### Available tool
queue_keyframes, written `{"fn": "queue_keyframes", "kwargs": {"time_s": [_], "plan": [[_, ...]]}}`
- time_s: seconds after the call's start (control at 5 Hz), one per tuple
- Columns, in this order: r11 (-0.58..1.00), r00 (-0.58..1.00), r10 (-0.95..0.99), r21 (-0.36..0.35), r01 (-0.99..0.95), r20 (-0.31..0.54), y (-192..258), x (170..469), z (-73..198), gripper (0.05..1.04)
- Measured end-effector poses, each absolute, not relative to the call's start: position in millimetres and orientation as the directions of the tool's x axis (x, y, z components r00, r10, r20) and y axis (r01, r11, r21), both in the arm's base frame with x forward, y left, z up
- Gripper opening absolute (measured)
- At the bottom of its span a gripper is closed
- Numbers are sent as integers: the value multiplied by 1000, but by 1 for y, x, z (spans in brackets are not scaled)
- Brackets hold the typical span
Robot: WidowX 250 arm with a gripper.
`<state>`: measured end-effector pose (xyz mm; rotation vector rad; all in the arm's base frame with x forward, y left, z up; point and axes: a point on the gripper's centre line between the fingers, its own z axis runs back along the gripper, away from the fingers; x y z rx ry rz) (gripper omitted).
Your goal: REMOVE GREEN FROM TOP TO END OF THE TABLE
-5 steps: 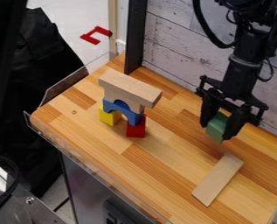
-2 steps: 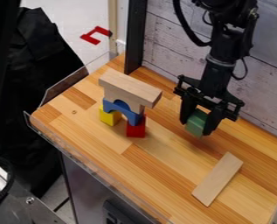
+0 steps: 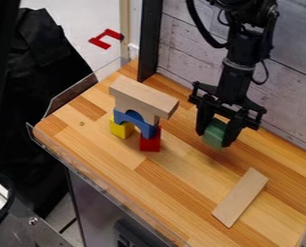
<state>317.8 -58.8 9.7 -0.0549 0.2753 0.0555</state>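
One green block (image 3: 214, 134) (slightly tilted) sits clamped in the end effector (image 3: 214, 134).

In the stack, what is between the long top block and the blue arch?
In the camera view, a plain wooden piece sits between the long top block and the blue arch.

There are three coloured blocks (image 3: 214, 136), two arches (image 3: 146, 127), one beam (image 3: 142, 98) and one plank (image 3: 241, 197).

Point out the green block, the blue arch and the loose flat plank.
Green block (image 3: 214, 134): camera view, on its side face, between the claw's fingers.
Blue arch (image 3: 146, 128): camera view, on its right-hand part, above the red block.
Flat plank (image 3: 241, 197): camera view, middle of its top face.
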Motion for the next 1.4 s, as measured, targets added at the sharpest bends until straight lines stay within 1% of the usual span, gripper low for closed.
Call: {"fn": "queue_keyframes", "kwargs": {"time_s": [0.2,0.4,1.0,1.2,1.4], "plan": [[996,953,38,-67,-60,-300,-60,314,6,571],[996,942,29,-70,-55,-334,-59,310,-2,571],[994,939,53,-73,-83,-340,-52,309,-5,571],[994,936,53,-75,-84,-348,-49,308,-8,641],[994,931,46,-77,-80,-363,-47,306,-13,934]]}}
